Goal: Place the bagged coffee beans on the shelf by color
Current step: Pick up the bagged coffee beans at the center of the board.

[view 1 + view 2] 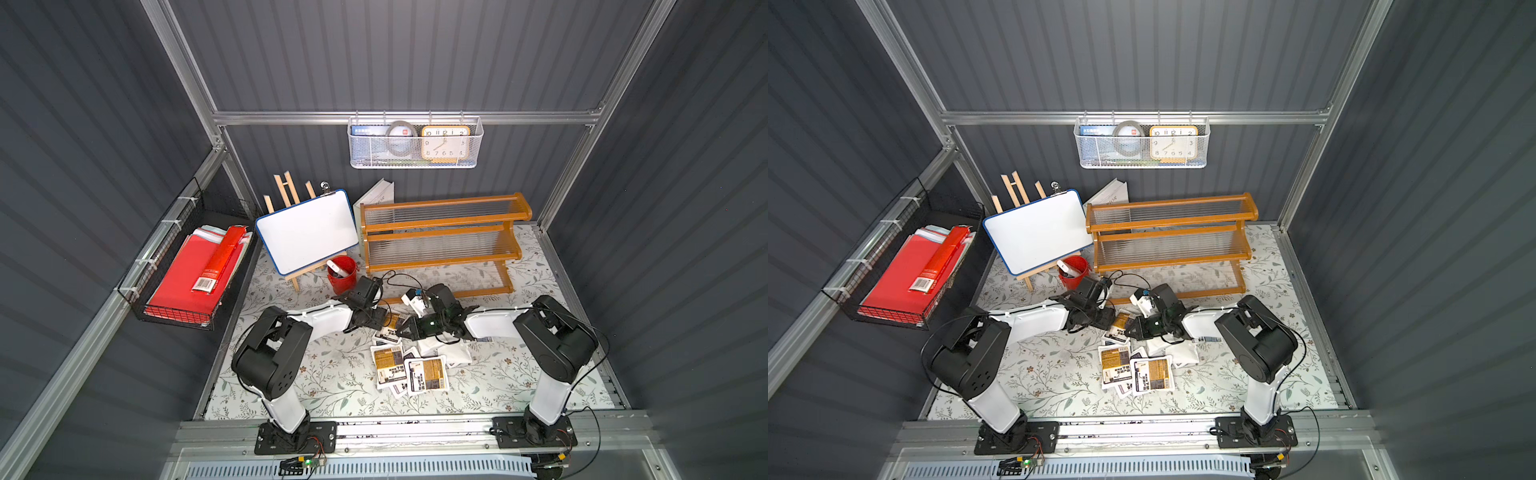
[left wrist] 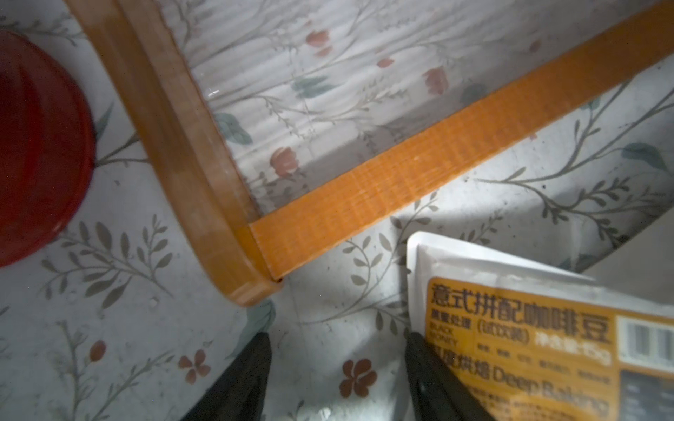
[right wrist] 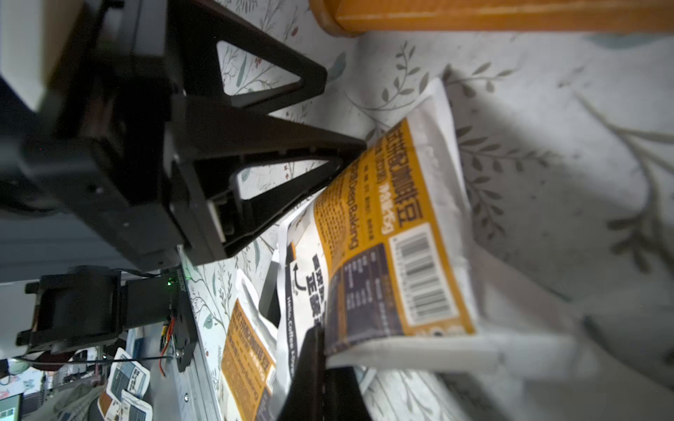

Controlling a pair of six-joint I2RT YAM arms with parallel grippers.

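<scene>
Left gripper point(image 2: 337, 342) has its two black fingers standing apart over the flowered table point(image 1: 332, 374), gripping nothing. Seen from the right wrist, the tip of one finger rests against the label face of an amber bag point(image 3: 394, 233). At about eleven o'clock from this gripper stands a red cup point(image 1: 345, 282), and the near corner of the shelf point(image 2: 364, 189) lies just past the fingertips in the left wrist view. The amber bag hangs between the two grippers in both top views, tilted, one end lifted off the table with its shadow beneath. Right gripper point(image 1: 401, 331) is closed tight on that bag's white edge, its arm stretching in from three o'clock. At six o'clock from it the other bags point(image 1: 388, 363) lie in a loose overlapping heap on the table: two amber labels face up on top, a plain white back beside them, and corners of others poking out whose colours I cannot make out. The shelf stands at twelve o'clock, by the back wall.
</scene>
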